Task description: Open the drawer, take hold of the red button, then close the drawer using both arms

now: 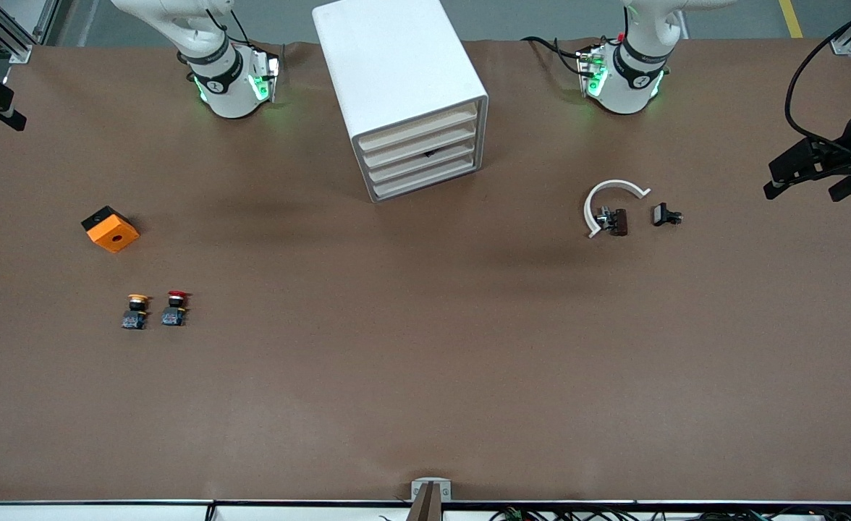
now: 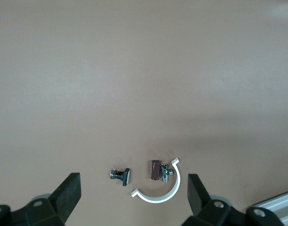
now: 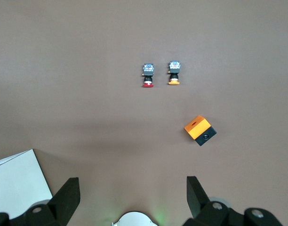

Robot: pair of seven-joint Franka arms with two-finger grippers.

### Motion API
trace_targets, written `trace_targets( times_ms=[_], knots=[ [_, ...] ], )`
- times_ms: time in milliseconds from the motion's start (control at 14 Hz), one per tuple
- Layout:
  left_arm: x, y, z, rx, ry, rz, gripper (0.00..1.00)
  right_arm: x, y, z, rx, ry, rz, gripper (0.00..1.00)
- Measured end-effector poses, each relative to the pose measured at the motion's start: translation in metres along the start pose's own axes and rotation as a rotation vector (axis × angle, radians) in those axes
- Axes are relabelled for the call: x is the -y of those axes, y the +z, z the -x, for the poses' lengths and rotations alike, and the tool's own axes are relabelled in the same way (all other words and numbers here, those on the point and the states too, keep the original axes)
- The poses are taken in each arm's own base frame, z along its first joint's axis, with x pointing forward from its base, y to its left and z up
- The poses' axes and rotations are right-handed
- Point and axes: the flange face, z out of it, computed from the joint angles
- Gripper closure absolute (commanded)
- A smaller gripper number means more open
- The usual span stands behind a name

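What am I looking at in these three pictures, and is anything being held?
Two white robot arms stand at a brown table. One picture looks down from across it; the others come from cameras on each arm's wrist. The left tool hangs open over a white curved clip and small metal parts. The right tool hangs open above the red-capped button, the orange-capped button and the orange cube. The white cabinet has all four drawers shut. Nothing is held.
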Motion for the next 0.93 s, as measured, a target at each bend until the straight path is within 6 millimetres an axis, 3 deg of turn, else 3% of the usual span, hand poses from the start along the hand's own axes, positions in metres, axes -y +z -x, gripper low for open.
trace_targets(
  times_ms=[286, 643, 929],
  knots=[
    [-0.004, -0.011, 0.002, 0.005, -0.037, 0.0, 0.0, 0.011, 0.005, -0.002, 0.005, -0.023, 0.0, 0.0],
    [-0.006, -0.009, 0.001, 0.009, -0.058, 0.0, 0.0, 0.011, 0.008, 0.0, 0.019, -0.023, 0.0, 0.0],
    [-0.005, -0.002, -0.002, 0.022, -0.06, 0.0, 0.0, 0.006, 0.017, 0.014, 0.044, -0.015, -0.006, 0.0]
  ],
)
